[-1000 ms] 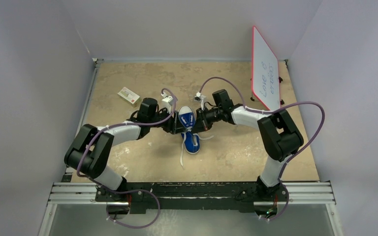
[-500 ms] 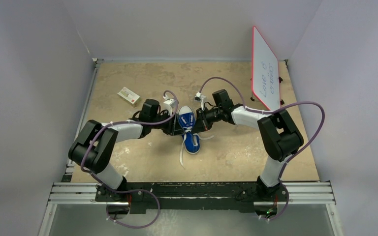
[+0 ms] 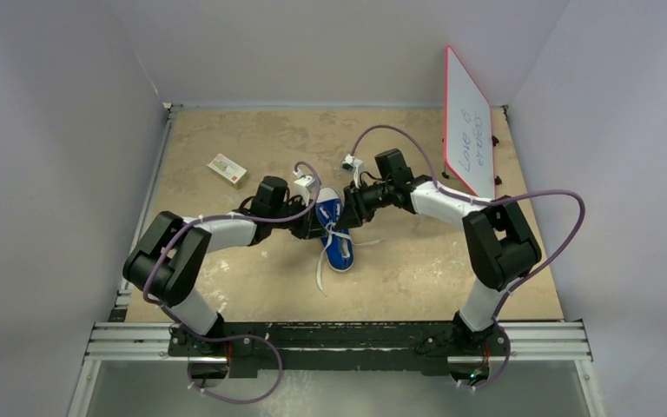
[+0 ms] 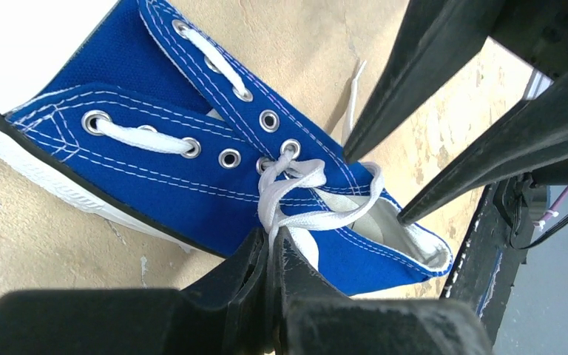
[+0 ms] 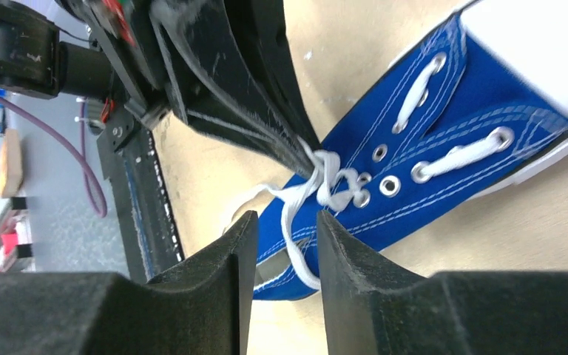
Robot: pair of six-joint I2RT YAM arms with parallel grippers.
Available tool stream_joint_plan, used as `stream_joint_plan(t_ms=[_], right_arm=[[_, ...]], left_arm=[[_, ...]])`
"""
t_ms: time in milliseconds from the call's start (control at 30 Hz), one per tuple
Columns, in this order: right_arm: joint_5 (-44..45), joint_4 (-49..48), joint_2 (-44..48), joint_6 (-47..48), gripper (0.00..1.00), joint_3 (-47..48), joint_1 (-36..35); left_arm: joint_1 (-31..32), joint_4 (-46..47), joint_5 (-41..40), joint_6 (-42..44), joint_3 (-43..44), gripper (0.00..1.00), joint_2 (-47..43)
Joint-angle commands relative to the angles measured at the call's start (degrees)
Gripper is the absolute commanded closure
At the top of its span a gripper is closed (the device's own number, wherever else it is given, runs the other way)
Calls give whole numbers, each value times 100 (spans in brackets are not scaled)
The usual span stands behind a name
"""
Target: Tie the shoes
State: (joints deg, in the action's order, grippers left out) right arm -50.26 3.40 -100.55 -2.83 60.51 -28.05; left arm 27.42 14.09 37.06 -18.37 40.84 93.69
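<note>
**Tight in the middle, roomy at the sides**

The left gripper and right gripper meet nose to nose over the shoe, so nothing else fits there. The left one pinches the lace. The right one's fingers stand apart. A small box sits back left, and a white board back right. The table right of the shoe has room for a hand.

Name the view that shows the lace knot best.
Left wrist: the knot sits sharp and unobstructed. Right wrist shows it beside the left end effector; top external shows the white laces only small.
</note>
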Motion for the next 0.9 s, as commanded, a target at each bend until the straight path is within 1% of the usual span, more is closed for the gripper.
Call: stream_joint_plan(t_ms=[0,100,200,267,533,700,867], right_arm=[[171,152,35,431,62,579,45],[243,224,-226,487,62,846,43],[241,246,-477,610,67,1071,35],[104,228,-568,617,69,1126,37],[-150,11,-722,516,69,1007,-120],[-166,64,-764,529,71,1037,-129],[-265,-173,-746,391,72,840,-131]], left_arm=[[35,222,-224,114,110,98,-325],[40,213,-235,98,78,98,-384],[35,227,-195,62,56,98,-411],[35,203,-206,55,61,98,-436],[35,201,-208,-21,58,98,-479],[35,235,-207,-53,15,98,-501],[35,295,-182,-95,19,98,-483]])
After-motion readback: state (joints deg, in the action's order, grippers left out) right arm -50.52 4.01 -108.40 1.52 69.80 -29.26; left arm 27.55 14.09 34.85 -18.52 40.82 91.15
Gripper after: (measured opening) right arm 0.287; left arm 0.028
